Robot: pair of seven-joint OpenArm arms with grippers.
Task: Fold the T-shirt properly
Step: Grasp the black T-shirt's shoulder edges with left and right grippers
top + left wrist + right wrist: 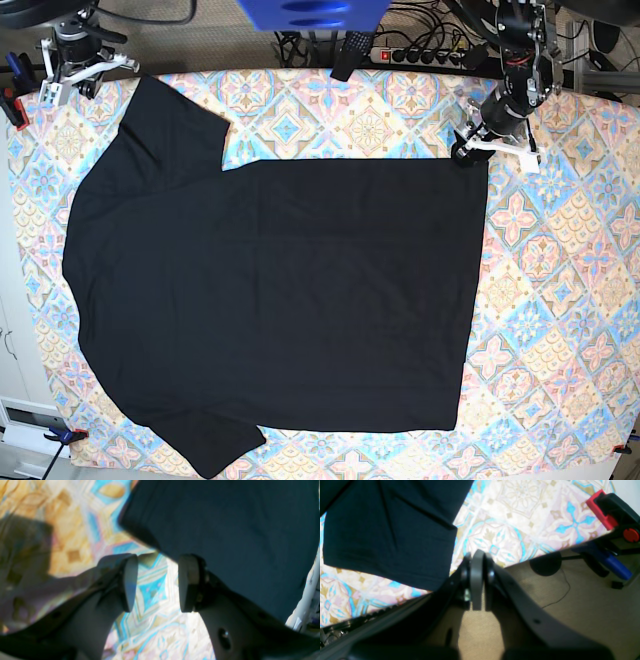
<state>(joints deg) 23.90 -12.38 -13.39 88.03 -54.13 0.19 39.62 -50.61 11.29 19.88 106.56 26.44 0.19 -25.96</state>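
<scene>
Overhead, at the far left corner of the table, the right gripper [68, 75] sits just off the edge of the patterned tablecloth [560, 280], near the tip of the upper sleeve. Its own wrist view shows the right gripper [478, 580] with both pads pressed flat together and nothing between them, hanging over the table edge, with tan floor below it. To its left in that view lies the hemmed end of a sleeve of the T-shirt [390, 530], close by but not touched. At the upper right of the same view, a red and black clamp [611, 512] grips the table edge.

Moving right in the base view, the black T-shirt [270, 300] lies spread flat across most of the table, collar end to the left, both sleeves out, straight hem to the right.

At the hem's upper corner stands the left gripper [470, 150], right at the cloth's edge. In its wrist view the left gripper [158, 582] has its jaws parted with bare tablecloth [150, 620] showing in the gap; one pad [188, 582] lies against the T-shirt's [237, 537] edge, though the blur hides whether it touches.
</scene>
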